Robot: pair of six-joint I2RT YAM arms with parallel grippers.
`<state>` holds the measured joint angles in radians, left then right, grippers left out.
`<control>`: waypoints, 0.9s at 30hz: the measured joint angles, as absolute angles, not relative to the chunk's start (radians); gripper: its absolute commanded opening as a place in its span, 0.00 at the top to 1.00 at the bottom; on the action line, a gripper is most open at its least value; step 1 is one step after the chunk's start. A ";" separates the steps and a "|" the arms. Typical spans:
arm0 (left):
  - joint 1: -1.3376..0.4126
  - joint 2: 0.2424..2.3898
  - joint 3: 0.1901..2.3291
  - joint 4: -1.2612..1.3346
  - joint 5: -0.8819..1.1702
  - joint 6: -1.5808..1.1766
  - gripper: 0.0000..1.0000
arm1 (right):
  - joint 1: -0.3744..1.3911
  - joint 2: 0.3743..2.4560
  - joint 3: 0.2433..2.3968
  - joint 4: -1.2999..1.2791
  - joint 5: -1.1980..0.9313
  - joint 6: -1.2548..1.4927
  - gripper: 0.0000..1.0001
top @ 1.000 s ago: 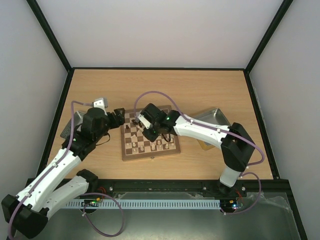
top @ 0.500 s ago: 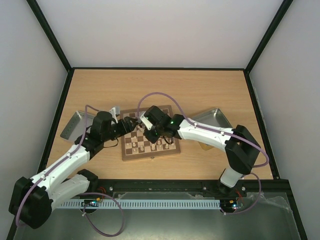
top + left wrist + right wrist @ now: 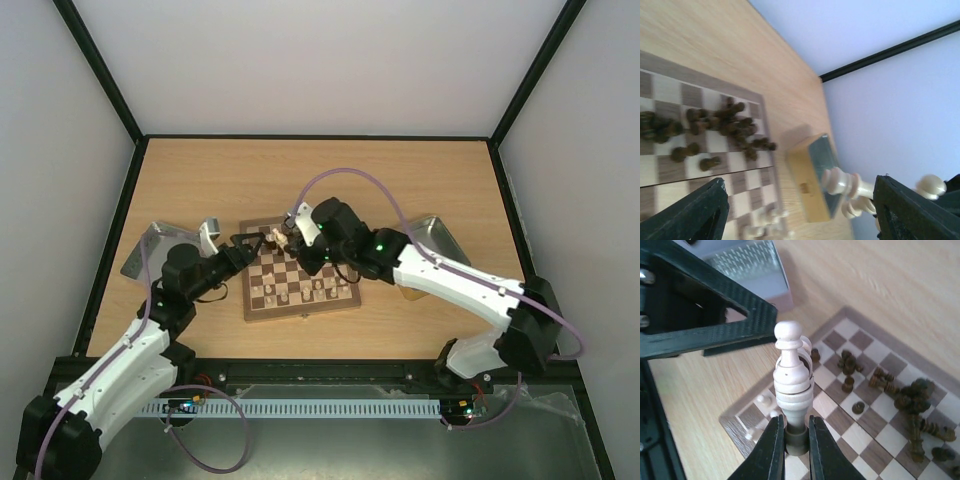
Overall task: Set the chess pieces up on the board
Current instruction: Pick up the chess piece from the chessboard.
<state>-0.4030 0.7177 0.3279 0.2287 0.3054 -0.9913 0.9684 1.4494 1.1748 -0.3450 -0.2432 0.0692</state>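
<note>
Right gripper (image 3: 792, 440): I held several pale pieces together, above the board's (image 3: 300, 313) far-left corner.
Left gripper (image 3: 258, 243): wide, empty, one finger just beside those pieces.
In the way: dark pieces (image 3: 912, 400) lay heaped on the far squares.
Around: other pale pieces (image 3: 300, 290) stood on the near rows; grey trays (image 3: 145, 255) flanked the board on the bench.
</note>
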 measured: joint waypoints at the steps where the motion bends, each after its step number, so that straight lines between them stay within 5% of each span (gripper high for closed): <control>1: -0.397 0.714 0.330 0.242 0.318 -1.017 0.17 | 0.968 1.427 1.174 -0.339 -0.250 0.070 0.94; 12: -0.372 0.763 0.336 0.656 0.457 -1.521 0.14 | 0.968 1.275 1.173 -0.247 -0.315 0.081 0.93; 20: -0.369 0.845 0.324 0.860 0.494 -1.761 0.41 | 0.968 1.275 1.170 -0.215 -0.338 0.096 0.92; 27: -0.369 0.839 0.317 0.874 0.489 -1.819 0.49 | 0.968 1.279 1.160 -0.202 -0.342 0.102 0.92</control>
